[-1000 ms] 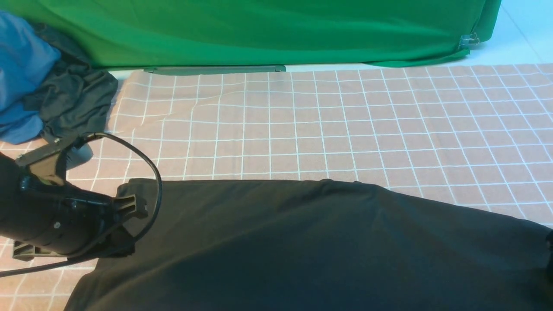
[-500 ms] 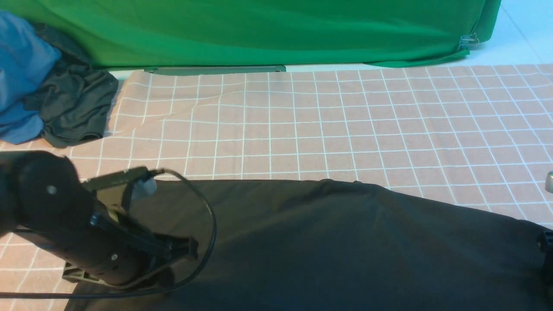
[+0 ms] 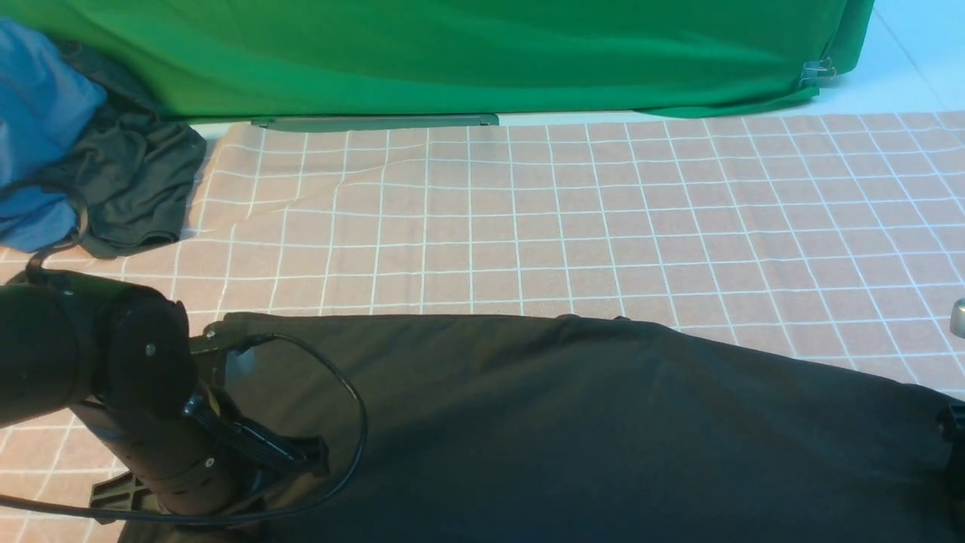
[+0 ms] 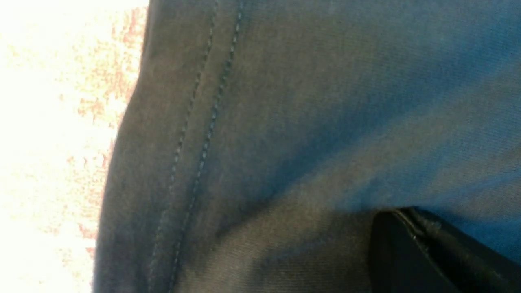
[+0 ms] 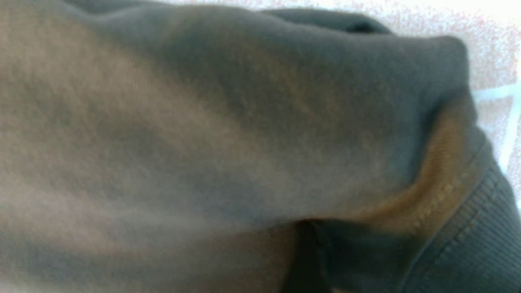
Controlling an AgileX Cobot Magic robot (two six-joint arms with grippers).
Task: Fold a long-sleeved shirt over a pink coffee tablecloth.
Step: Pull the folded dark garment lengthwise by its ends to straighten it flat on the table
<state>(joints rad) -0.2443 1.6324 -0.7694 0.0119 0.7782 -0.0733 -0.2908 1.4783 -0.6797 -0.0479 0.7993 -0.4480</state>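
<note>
Left tool [image 3: 136, 498]: down at the left edge of the long-sleeved shirt [image 3: 573, 430], near corner. Left wrist view: one black finger [image 4: 423, 252] against the fabric, beside a double stitch line [image 4: 195, 134] along the shirt's edge. Tool is closed, maybe clamped on cloth.

Right tool [image 3: 956, 452]: barely in frame at the right border of the front view, at the shirt's right end. Right wrist view: nothing but bunched dark fabric plus a ribbed band [image 5: 468, 248], likely cuff or collar. Dark sliver low in that view, maybe a finger, too blurred to call. Open or closed: can't tell here.

Shirt: spread wide across the near half of the pink coffee tablecloth [image 3: 528, 226], far edge straight, surface mostly flat, near part cut off by the frame. No print or label visible; face down or already folded once, unclear.

Further out: blue garment [image 3: 38, 113] and dark grey garment [image 3: 128, 188] piled at far left, green cloth [image 3: 452, 53] along the back. None touching the shirt.

Step, best guess: taking hold of both side ends ahead of a fold. Next: confirm a pinch through the full layer on each side, lift both together, carry evenly to avoid skew, lay down with edges aligned.
</note>
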